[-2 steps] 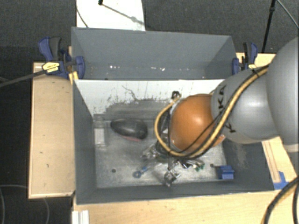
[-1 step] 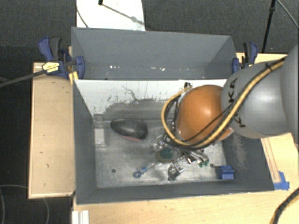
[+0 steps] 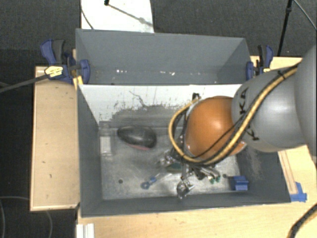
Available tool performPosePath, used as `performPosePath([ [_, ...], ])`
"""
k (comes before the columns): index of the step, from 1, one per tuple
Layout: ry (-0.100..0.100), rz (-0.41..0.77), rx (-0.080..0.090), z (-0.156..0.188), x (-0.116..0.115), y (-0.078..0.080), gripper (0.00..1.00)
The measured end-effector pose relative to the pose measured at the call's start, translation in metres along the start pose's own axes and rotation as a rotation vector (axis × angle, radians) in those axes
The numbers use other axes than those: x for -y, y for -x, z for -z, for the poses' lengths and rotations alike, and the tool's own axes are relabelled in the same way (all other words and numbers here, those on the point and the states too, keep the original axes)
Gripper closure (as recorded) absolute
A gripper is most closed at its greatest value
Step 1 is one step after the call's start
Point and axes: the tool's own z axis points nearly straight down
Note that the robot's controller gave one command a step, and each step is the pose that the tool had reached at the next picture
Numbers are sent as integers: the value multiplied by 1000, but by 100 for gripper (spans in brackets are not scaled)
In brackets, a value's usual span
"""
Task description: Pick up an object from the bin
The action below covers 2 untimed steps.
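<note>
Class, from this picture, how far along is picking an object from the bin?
Done: the gripper is down at the bin's front. In hand: nothing visibly held. Left: grasp and lift; the dark oval object and blue block lie apart from it.

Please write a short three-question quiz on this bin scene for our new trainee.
1. True or false: the dark oval object lies in the left half of the bin, apart from the gripper.
2. Fill in: the small stick lying left of the gripper has a ____ end.
3. Which thing lies nearest the bin's front right corner?
A) the dark oval object
B) the blue block
C) the small stick

Key: 1 true; 2 blue; 3 B.
</note>
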Motion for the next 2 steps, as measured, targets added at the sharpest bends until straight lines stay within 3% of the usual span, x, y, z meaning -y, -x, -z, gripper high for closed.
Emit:
performPosePath([
  [1, -5, 79, 16, -29, 10, 1, 0],
  [2, -2, 73, 8, -28, 10, 3, 0],
])
